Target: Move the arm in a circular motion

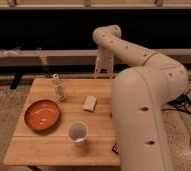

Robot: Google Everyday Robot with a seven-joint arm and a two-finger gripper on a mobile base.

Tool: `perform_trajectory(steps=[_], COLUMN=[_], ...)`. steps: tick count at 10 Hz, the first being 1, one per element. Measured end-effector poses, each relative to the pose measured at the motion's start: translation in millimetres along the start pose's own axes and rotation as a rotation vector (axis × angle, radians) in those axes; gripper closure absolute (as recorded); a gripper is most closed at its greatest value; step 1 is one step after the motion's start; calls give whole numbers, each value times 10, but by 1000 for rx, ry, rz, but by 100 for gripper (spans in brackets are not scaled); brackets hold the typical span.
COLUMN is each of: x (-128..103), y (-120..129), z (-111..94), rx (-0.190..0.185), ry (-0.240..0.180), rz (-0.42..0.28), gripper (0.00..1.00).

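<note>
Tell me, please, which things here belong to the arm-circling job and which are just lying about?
Job: the arm; its gripper, hanging near the far edge of the table.
Lying about: orange plate, white cup, small bottle, pale block, all on it.

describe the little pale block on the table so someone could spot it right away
On the wooden table, look between the orange bowl and the big cream arm, nearer than the pincer hanging at the table's far edge. The pale block lies flat there. Unlike the upright clear bottle and the round white cup, it is a flat rectangle.
</note>
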Motion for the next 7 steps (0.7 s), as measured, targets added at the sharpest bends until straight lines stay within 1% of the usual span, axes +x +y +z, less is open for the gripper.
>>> perform_trajectory(steps=[1, 3, 4, 5, 6, 7], x=[-168, -295, -267, -177, -53, 180], y=[271, 778, 964, 1109, 1263, 1465], z=[9, 28, 39, 50, 54, 55], rx=[-10, -28, -32, -33, -34, -37], ry=[-1, 2, 5, 12, 10, 9], rz=[-44, -140, -183, -223, -267, -327], gripper=[35, 35, 35, 35, 35, 35])
